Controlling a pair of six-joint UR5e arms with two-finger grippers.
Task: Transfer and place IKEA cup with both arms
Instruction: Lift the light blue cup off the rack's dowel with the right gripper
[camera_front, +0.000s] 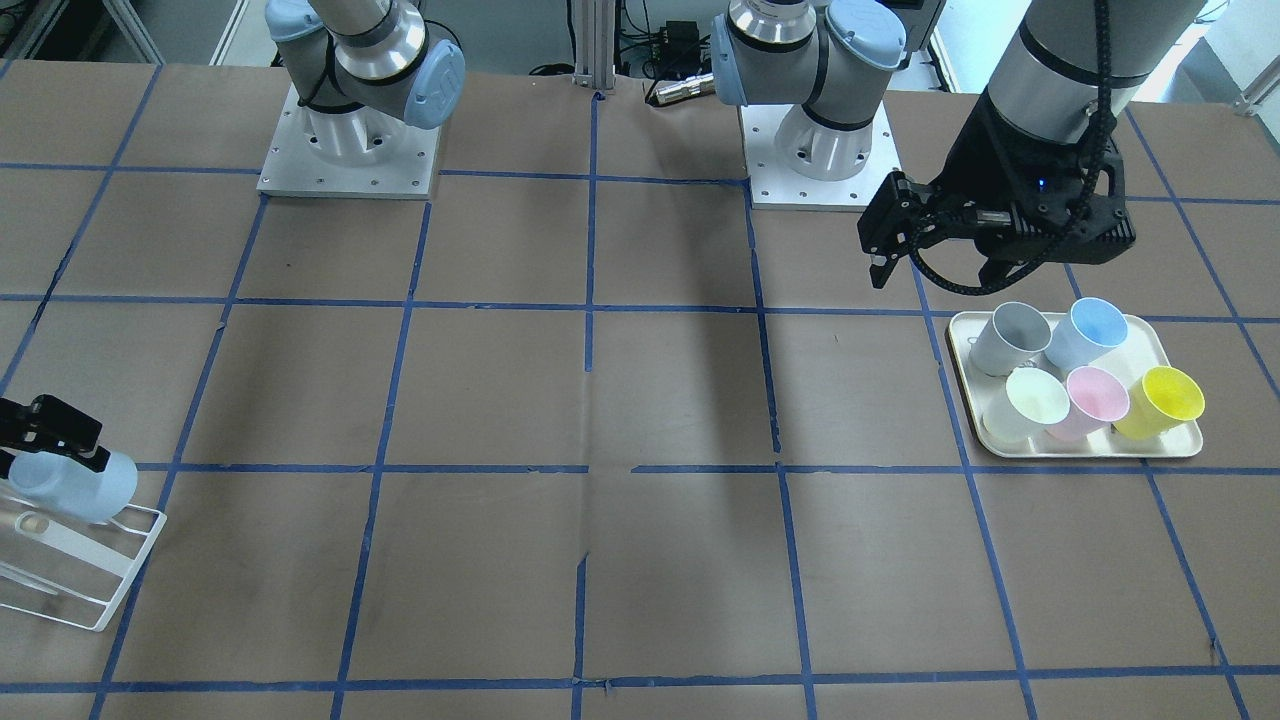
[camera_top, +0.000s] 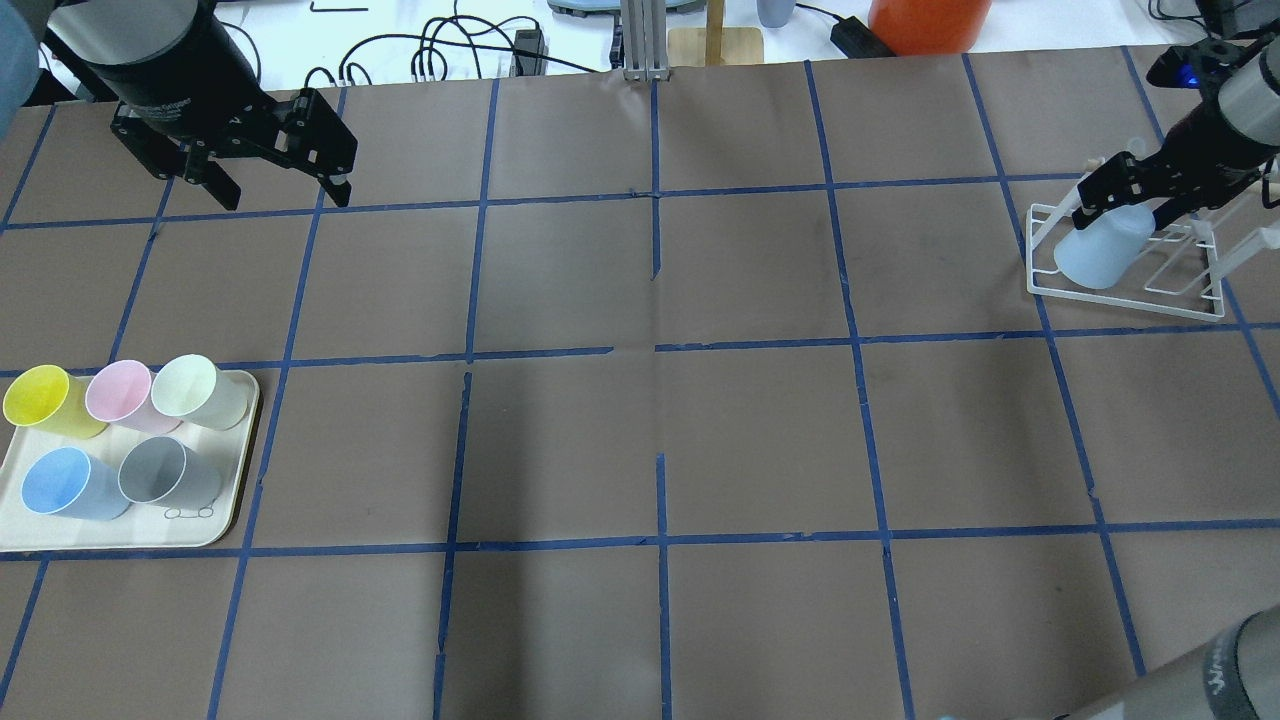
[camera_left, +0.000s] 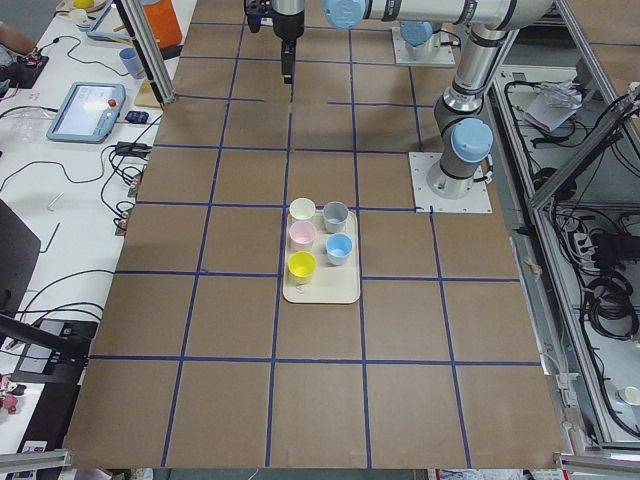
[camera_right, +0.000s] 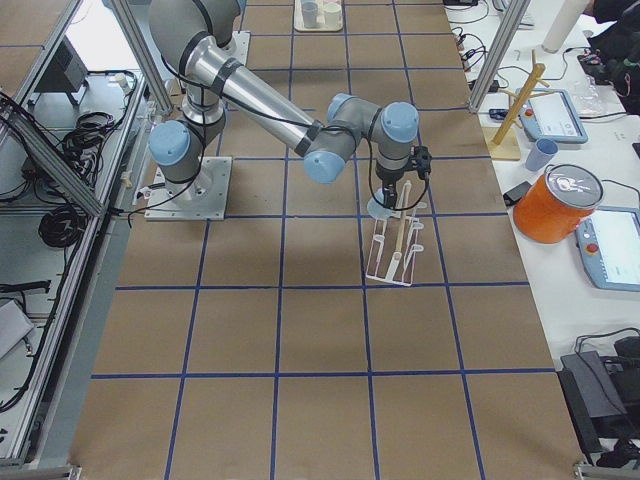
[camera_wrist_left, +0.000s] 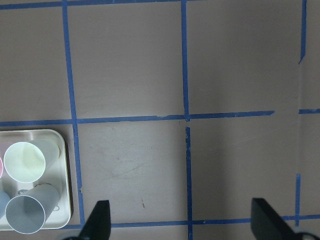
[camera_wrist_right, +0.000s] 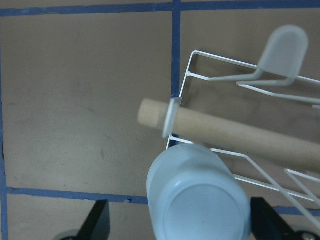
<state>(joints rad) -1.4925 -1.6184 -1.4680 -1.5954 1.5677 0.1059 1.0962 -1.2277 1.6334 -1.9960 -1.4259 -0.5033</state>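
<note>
The pale light-blue IKEA cup (camera_top: 1100, 250) sits upside down, tilted, on the white wire rack (camera_top: 1130, 295) at the table's right end. It also shows in the front view (camera_front: 85, 485) and, base up, in the right wrist view (camera_wrist_right: 200, 200). My right gripper (camera_top: 1150, 190) is over it, and its fingers (camera_wrist_right: 100, 222) stand wide apart on either side of the cup, open. My left gripper (camera_top: 283, 195) is open and empty, hovering beyond the tray (camera_top: 120, 535). The tray holds a near-twin blue cup (camera_top: 65, 485).
The tray also holds grey (camera_top: 165, 470), yellow (camera_top: 40, 400), pink (camera_top: 120, 392) and pale green (camera_top: 195, 385) cups, all upright. A wooden dowel (camera_wrist_right: 240, 132) lies across the rack. An orange container (camera_top: 925, 22) and cables sit past the far edge.
</note>
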